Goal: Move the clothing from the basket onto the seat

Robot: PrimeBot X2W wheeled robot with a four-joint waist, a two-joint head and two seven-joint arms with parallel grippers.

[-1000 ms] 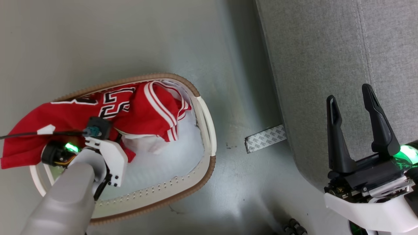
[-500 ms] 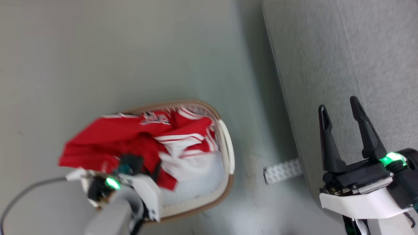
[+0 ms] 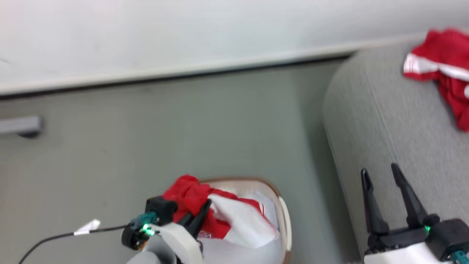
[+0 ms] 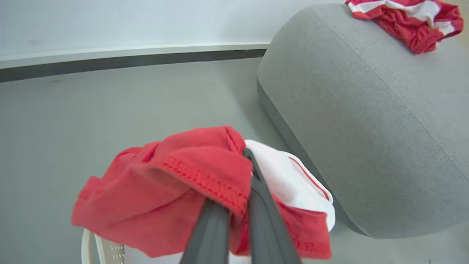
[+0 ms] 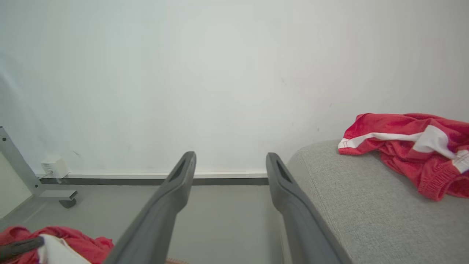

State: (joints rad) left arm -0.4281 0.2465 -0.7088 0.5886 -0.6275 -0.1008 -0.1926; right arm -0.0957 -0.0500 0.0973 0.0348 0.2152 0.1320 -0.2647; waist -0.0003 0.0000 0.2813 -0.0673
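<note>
My left gripper [image 4: 243, 172] is shut on a red garment with a white panel [image 4: 172, 183], one piece of the clothing. The bunch hangs from the fingers above the cream basket [image 4: 88, 245]. In the head view this gripper [image 3: 201, 214] sits at the bottom with the red and white clothing [image 3: 234, 220] over the basket's brown rim [image 3: 284, 220]. Another red garment with white stripes [image 3: 443, 66] lies on the grey seat [image 3: 403, 146]. My right gripper [image 3: 379, 172] stands open and empty over the seat's front edge. In the right wrist view my right gripper [image 5: 231, 161] is beside the seat [image 5: 366, 205], with that garment [image 5: 414, 154] beyond.
A white wall with a dark baseboard [image 3: 183, 75] runs behind the grey floor. A grey metal foot [image 5: 55, 194] and a small white box [image 5: 55, 167] sit at the wall on the left. A black cable [image 3: 55, 234] trails from my left wrist.
The head camera has tilted up, bringing the wall and the seat's garment into view. My left gripper closed on the clothing and raised it out of the basket. The right gripper stayed open.
</note>
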